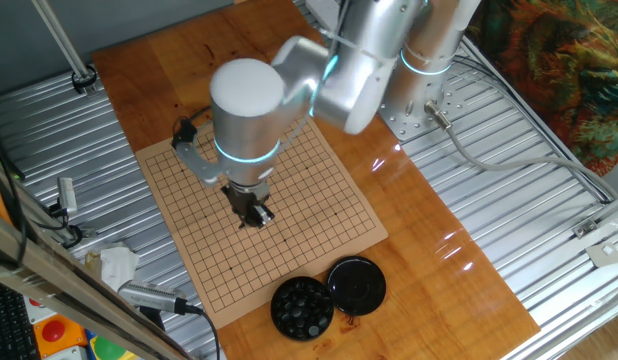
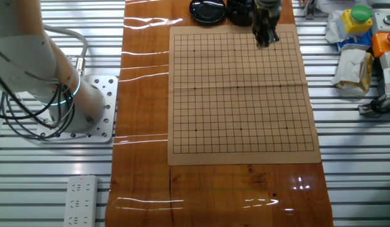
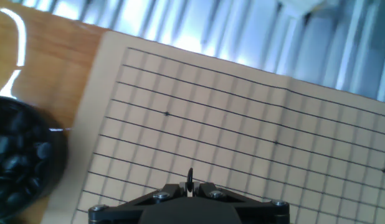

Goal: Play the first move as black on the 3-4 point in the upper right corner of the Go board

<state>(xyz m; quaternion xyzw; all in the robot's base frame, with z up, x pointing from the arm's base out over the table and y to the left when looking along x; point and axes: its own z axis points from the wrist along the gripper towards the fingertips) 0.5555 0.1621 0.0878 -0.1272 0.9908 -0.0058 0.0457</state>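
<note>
The Go board (image 1: 324,180) lies on the wooden table and bears no stones; it also shows in the other fixed view (image 2: 239,94) and the hand view (image 3: 242,118). My gripper (image 1: 252,214) hangs just above the board, over its part nearest the bowl (image 1: 302,307). In the other fixed view the gripper (image 2: 265,39) is near the board's far right corner. In the hand view the gripper (image 3: 190,185) is shut on a small black stone (image 3: 190,178), seen edge-on between the fingertips.
The round black bowl, full of black stones, and its flat black lid (image 1: 357,283) sit off the board's near edge. They show at the top of the other fixed view, lid (image 2: 207,9) beside bowl (image 2: 240,10). The bowl (image 3: 18,158) is at the hand view's left. Clutter lies beyond the table.
</note>
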